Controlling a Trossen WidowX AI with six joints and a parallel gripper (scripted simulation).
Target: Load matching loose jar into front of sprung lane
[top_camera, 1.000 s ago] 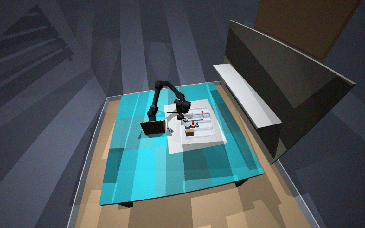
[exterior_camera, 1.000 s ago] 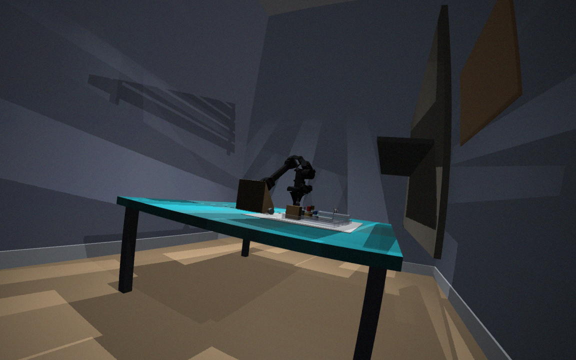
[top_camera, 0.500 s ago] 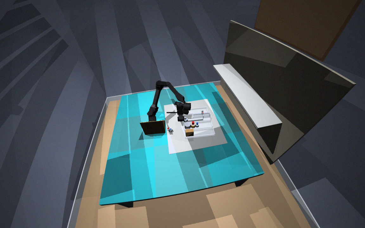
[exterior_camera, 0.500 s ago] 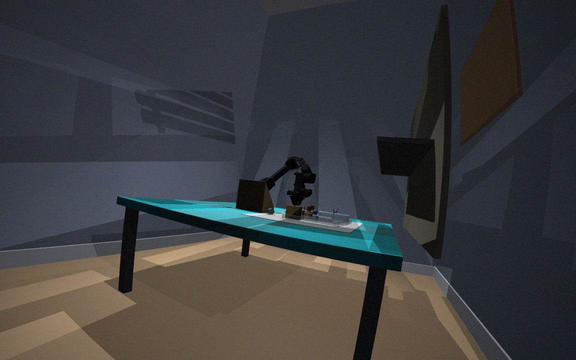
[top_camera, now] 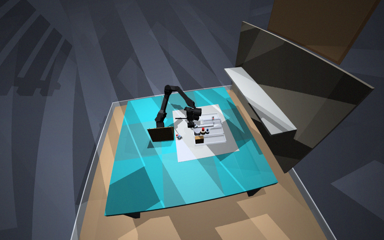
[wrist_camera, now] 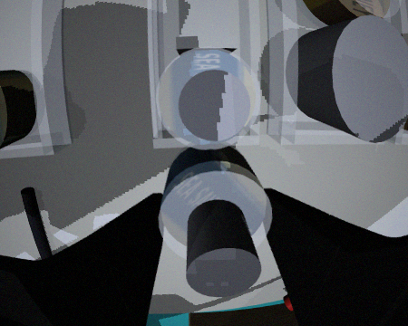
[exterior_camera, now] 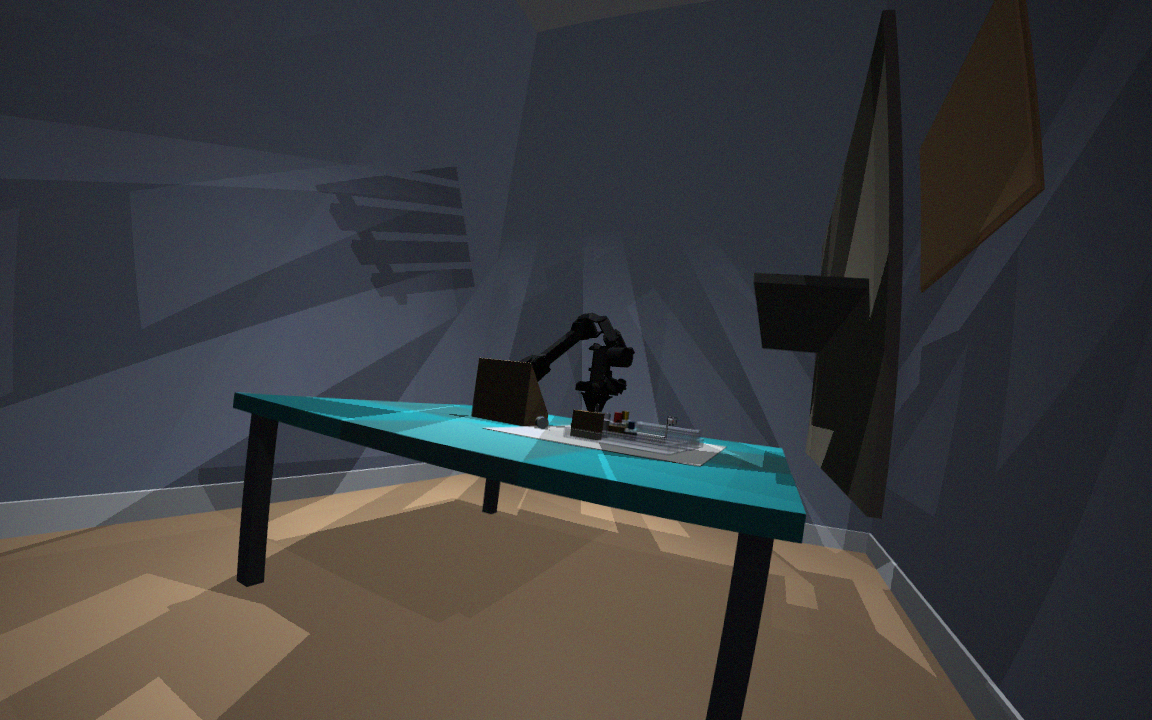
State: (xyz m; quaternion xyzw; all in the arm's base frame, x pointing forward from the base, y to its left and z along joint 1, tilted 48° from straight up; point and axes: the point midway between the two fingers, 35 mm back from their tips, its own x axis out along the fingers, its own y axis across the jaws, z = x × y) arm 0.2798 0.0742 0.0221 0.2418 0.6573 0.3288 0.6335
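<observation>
My gripper [wrist_camera: 213,201] [exterior_camera: 595,405] is shut on a clear jar [wrist_camera: 254,210] with a dark cap and blue sea-salt label. The jar looks upright, just in front of the sprung lane [wrist_camera: 152,91]. The matching jar [wrist_camera: 201,104] stands inside that lane near its front end, centred ahead of the held jar. A dark edge [wrist_camera: 219,50], probably the pusher plate, shows directly behind it. The held jar's lower part is at the lane's front edge [wrist_camera: 168,144] in the wrist view. Its height over the low stop cannot be told. In the top view the arm hides the held jar.
The neighbouring lanes hold a wide grey-lidded jar [wrist_camera: 372,77], a red-capped jar [top_camera: 203,130], a blue-capped jar [top_camera: 207,131] and a dark jar [wrist_camera: 18,109]. A brown box [top_camera: 199,139] stands in the outer lane. A red-and-blue jar [top_camera: 179,137] lies near a brown panel [top_camera: 160,134].
</observation>
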